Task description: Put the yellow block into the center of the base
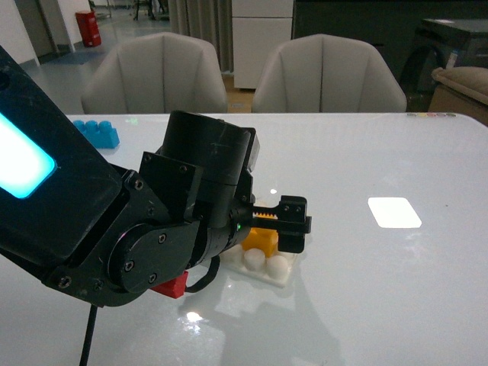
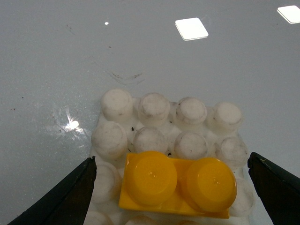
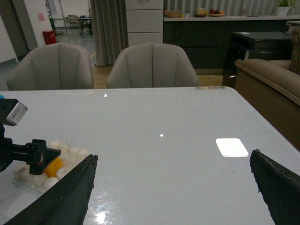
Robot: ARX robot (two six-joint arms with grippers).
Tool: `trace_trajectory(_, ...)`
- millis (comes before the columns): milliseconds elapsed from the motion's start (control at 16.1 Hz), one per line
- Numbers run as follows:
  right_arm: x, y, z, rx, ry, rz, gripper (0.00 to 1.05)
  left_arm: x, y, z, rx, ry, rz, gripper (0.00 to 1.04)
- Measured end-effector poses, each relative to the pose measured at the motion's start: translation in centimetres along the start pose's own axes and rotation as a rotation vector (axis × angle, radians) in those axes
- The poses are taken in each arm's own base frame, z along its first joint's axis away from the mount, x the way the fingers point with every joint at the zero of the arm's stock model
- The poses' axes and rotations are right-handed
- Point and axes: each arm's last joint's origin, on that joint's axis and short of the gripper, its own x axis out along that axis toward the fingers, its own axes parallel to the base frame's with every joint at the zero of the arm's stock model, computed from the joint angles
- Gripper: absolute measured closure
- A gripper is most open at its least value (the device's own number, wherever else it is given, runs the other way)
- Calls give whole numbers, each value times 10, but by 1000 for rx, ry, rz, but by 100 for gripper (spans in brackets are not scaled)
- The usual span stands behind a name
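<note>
The yellow block (image 2: pixel 176 183) sits on the studs of the white base (image 2: pixel 154 108), two studs up, in the plate's middle rows. My left gripper (image 2: pixel 172 161) is open right above it, one black finger on each side and clear gaps to the block. In the front view the left arm covers most of the base (image 1: pixel 267 267); a corner of the yellow block (image 1: pixel 261 241) shows under the gripper (image 1: pixel 293 223). From the right wrist, block (image 3: pixel 54 166) and base (image 3: pixel 65 147) lie far off; the right gripper (image 3: pixel 173 161) hangs open over bare table.
A blue brick (image 1: pixel 97 133) lies at the table's far left. A red piece (image 1: pixel 171 287) peeks from under the left arm. A bright patch of light (image 1: pixel 393 212) lies on the table to the right. Two grey chairs stand behind the far edge.
</note>
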Motion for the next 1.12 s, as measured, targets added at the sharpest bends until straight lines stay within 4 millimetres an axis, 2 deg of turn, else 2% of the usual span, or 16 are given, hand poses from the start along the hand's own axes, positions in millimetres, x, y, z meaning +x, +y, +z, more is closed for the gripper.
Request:
trace_trajectory(186,0,0,0,0,0,0,6,-9,7,19,-26,-51,-4,7)
trace_trajectory(310,0,0,0,0,0,0,6,-32,11,43,-51,-131,-28,7)
trace_trajectory(497,0,0,0,0,0,0,6,-93,13,72,-57,-333,-79,7)
trace_trajectory(621,0,0,0,0,0,0,6,-140,21,77,-39,-437,-85,7)
trace_trajectory(683,0,0,0,0,0,0,6,-161,31,74,-39,-450,-45,7)
trace_trajectory(745,0,0,0,0,0,0,6,-176,42,66,-42,-534,85,14)
trace_trajectory(807,0,0,0,0,0,0,6,-196,62,50,-42,-588,237,27)
trace_trajectory(869,0,0,0,0,0,0,6,-213,82,27,-35,-611,304,39)
trace_trajectory(993,0,0,0,0,0,0,6,-227,96,-9,-9,-520,327,61)
trace_trajectory(1117,0,0,0,0,0,0,6,-239,103,-25,-2,-526,313,87)
